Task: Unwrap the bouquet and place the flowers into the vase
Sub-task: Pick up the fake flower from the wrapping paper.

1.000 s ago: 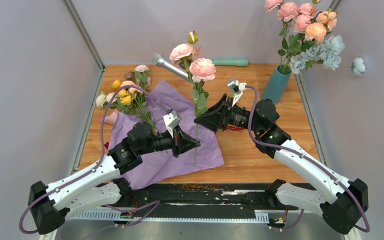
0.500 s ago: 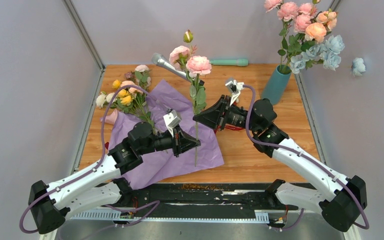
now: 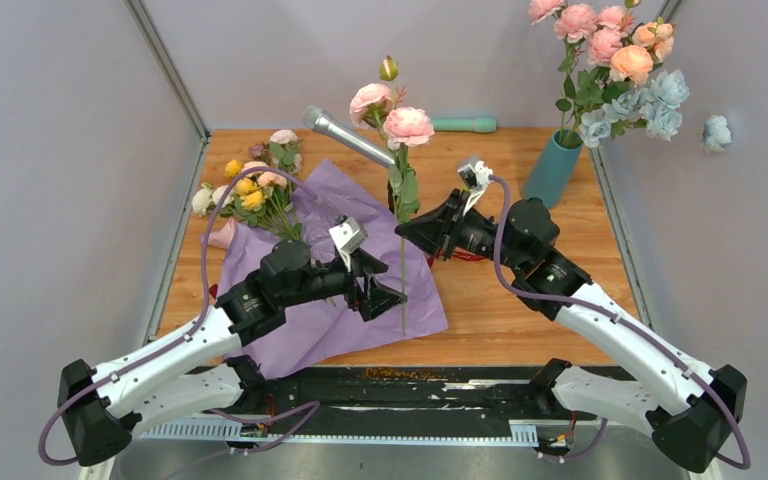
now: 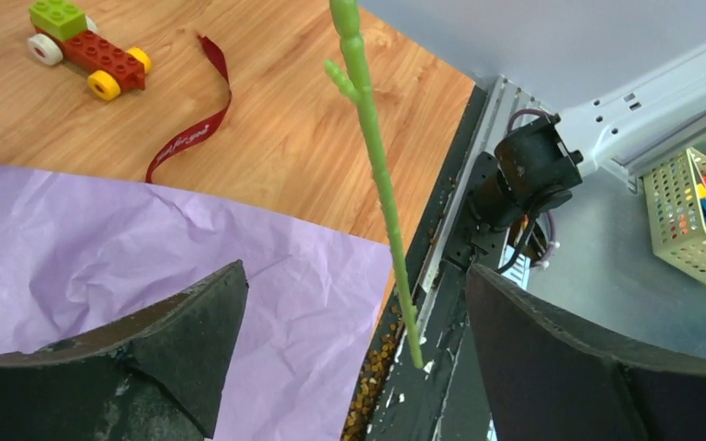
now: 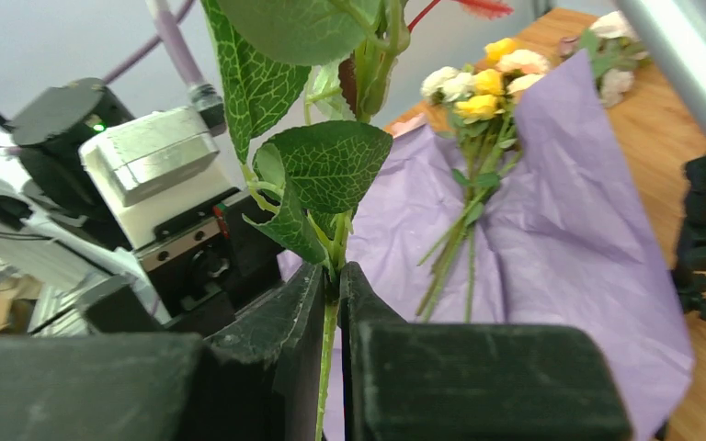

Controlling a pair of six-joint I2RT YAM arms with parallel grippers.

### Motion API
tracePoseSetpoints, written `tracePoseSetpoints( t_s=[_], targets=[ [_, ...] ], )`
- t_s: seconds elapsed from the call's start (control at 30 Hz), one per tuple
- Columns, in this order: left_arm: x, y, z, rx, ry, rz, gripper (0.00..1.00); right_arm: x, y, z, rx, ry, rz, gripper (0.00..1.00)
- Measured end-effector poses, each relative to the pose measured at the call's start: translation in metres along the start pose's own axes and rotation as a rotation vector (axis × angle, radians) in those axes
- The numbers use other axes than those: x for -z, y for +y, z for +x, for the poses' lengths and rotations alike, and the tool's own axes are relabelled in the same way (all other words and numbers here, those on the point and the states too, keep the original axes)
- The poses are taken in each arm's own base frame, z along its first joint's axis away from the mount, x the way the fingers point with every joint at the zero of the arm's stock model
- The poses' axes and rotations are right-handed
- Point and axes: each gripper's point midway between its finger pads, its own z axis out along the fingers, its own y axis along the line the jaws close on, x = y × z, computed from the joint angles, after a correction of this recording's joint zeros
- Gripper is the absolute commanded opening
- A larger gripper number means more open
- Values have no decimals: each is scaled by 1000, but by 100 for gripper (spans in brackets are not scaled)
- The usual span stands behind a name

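My left gripper [image 3: 385, 292] stands wide open over the near corner of the lilac wrapping paper [image 3: 305, 250], its two fingers [image 4: 193, 340] spread with nothing between them but the thin green tail of a rose stem [image 4: 377, 165]. That tail hangs straight down through the gap and touches neither finger; its tip ends over the near part of the paper.

A little farther on and higher up, my right gripper [image 3: 405, 228] is clenched on the same rose stem [image 3: 403, 200]. From its wrist camera the two fingers [image 5: 303, 303] are pressed together on the stalk just below a cluster of veined leaves [image 5: 326, 165]. The stem stands upright in this grip, with two pink blooms [image 3: 407, 125] and a small bud [image 3: 388, 68] at its top, well clear of the table.

The wrapping paper lies flat and crumpled beneath both hands. On its far left part rests what is left of the bouquet [image 3: 255, 195], yellow, cream and pink heads with their stems pointing toward me. A dark red ribbon [image 4: 188, 129] curls on the bare wood just beyond the paper, near a small brick-built toy car [image 4: 83, 50].

Behind the paper a silver microphone [image 3: 345, 135] slants on its stand. At the far right corner the teal vase [image 3: 553, 168] stands upright, holding pink and peach roses [image 3: 600, 40] beside pale blue flowers [image 3: 650, 105]. A mint-green rod [image 3: 460, 124] lies along the back edge.
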Motion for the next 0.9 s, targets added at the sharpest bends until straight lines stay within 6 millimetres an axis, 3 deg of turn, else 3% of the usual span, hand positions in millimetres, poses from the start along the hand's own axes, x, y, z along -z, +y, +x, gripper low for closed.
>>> tracePoseSetpoints(
  t_s=[0.2, 0.37, 0.63, 0.73, 0.9],
  targets=[
    [4, 3, -30, -47, 8, -43, 100, 9, -25, -21, 103, 3, 202, 0],
    [24, 43, -61, -58, -32, -184, 100, 30, -74, -60, 195, -45, 561, 0],
    [83, 129, -70, -38, -69, -547, 100, 61, -156, -105, 415, -31, 1062, 0],
    [102, 145, -67, -69, -63, -663, 100, 77, -186, -128, 484, -45, 1191, 0],
    [116, 157, -59, -88, -52, -756, 100, 114, -232, -174, 556, -142, 1343, 0]
  ],
)
